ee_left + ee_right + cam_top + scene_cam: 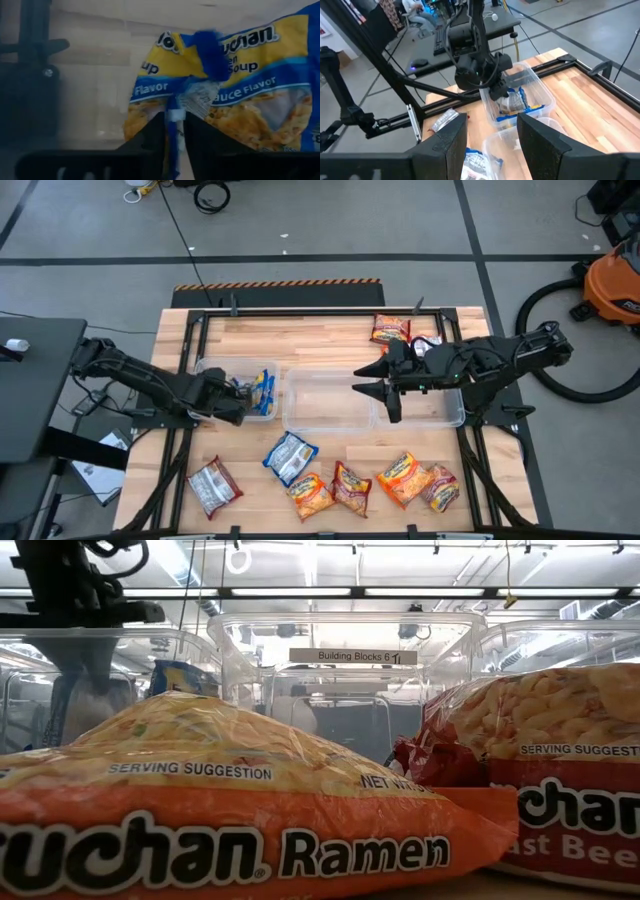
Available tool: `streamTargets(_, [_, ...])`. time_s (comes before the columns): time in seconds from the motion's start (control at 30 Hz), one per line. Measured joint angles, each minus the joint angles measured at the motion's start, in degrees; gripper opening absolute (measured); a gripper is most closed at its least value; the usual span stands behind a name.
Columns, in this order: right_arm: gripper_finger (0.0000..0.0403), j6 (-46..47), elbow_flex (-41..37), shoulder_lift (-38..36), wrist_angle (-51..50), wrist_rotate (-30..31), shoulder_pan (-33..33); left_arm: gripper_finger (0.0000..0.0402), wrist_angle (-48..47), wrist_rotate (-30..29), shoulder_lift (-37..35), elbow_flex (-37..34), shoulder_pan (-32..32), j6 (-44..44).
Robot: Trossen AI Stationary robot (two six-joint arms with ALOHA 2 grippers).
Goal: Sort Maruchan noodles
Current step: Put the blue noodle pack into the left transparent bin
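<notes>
Over the left bin [205,368], your left gripper [175,131] pinches a blue packet [235,85]; your right gripper [385,388] hovers partly open.

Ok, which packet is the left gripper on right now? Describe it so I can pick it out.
Find the left clear bin of the three across the wooden table. The left gripper reaches into it, shut on the blue-and-yellow packet, pinching its crinkled edge. It lies inside a bin, whereas most other packets sit loose on the table.

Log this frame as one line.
left pincer: shut on blue packet, in left bin | right pincer: open, over middle bin
</notes>
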Motion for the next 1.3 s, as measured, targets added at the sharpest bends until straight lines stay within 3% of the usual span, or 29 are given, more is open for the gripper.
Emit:
streamTargets(0.27, [0.0178, 0.0, 0.0, 0.7, -0.1, 0.0, -1.5, 0.0150, 0.1, -1.1, -4.9, 0.0, 0.0, 1.8])
streamTargets(0.6, [0.0178, -3.3, 0.0, 1.4, -0.1, -1.2, -2.9, 0.0160, 3.9, -1.6, -14.4, 0.0, 0.0, 11.6])
streamTargets(0.7, [0.0178, -4.6, 0.0, 1.4, -0.1, -1.1, -3.5, 0.0160, 13.8, -1.4, -17.5, 0.0, -0.2, 22.2])
streamTargets(0.87, [0.0178, -5.6, 0.0, 1.3, -0.1, -1.1, -4.9, 0.0160, 38.3, -0.8, -20.2, 0.0, -2.3, 42.5])
streamTargets(1.07, [0.0178, -6.1, 0.0, 1.3, -0.2, -1.1, -5.9, 0.0160, 62.3, 3.2, -18.3, 0.2, -10.6, 64.0])
streamTargets(1.3, [0.0178, -4.6, 0.0, 1.3, -0.4, -1.1, -6.0, 0.0158, 72.5, 1.3, -11.3, 0.1, -22.4, 65.3])
